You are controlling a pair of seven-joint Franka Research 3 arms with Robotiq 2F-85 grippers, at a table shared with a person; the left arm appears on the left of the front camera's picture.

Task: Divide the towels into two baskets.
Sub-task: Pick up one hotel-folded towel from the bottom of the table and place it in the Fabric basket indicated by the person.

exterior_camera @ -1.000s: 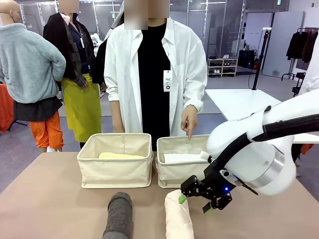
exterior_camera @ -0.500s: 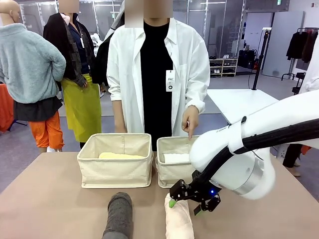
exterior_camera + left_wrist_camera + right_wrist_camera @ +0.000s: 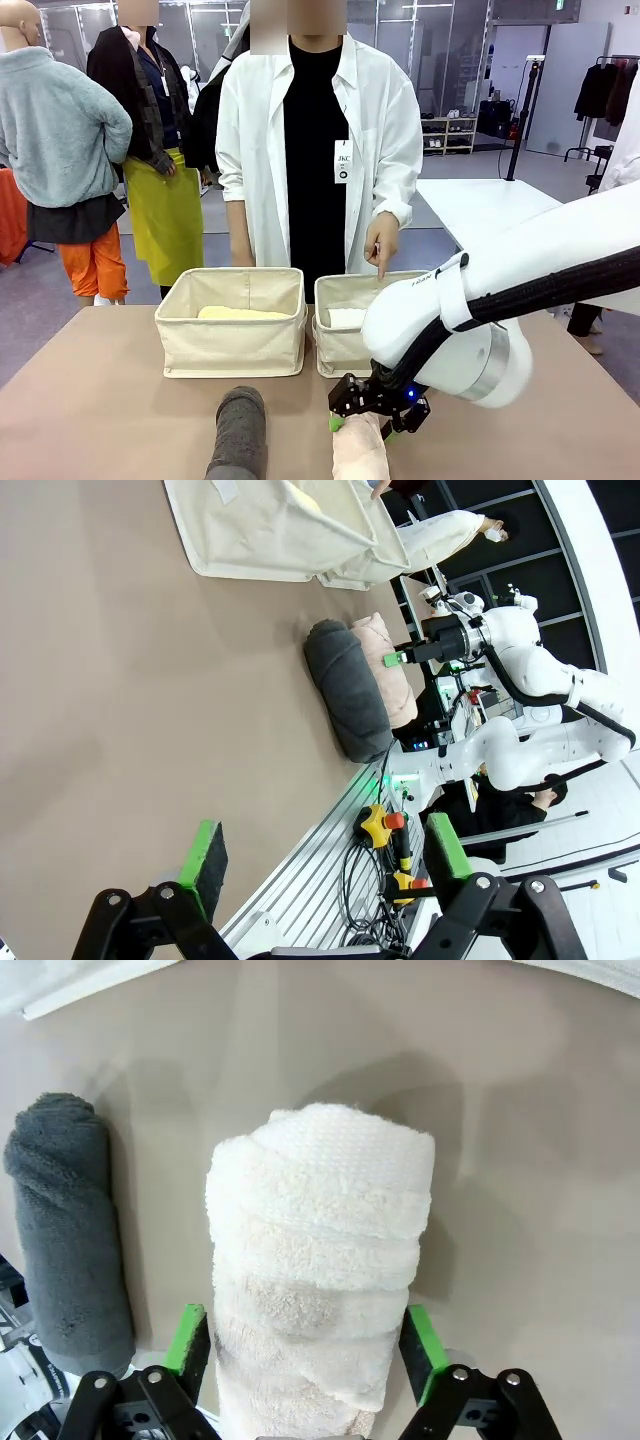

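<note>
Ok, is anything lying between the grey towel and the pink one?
No. Just a strip of bare table separates the grey towel from the pink towel. The right wrist view shows it best, and the front view agrees.

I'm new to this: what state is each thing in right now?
left pincer: open, holding nothing.
right pincer: closing on the pale pink towel.
pale pink towel: lying on the table, not yet gripped.
dark grey towel: lying loose on the table.
pale yellow towel: in the left basket.
white towel: in the right basket.
person's hand: pointing down at the right basket.
</note>
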